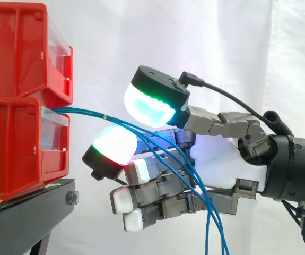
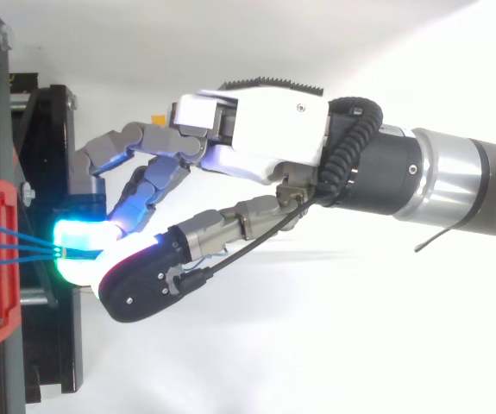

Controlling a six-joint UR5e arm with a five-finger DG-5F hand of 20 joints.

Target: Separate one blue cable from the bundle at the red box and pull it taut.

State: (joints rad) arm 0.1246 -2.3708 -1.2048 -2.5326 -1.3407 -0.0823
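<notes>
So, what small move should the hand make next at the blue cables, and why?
Probably loosen the hand a little and let the lower cables drop out, keeping the top one. Several blue cables from the red box run together between its glowing pads, so none is separated yet.

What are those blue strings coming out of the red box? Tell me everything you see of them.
They are thin blue cables, several in a bundle, smooth and flexible. They leave the clear front of the lower red box close together, pass between the glowing pads of the hand, then fan apart and droop over its lower fingers, past the picture's bottom. A small pale band marks them near the box.
</notes>
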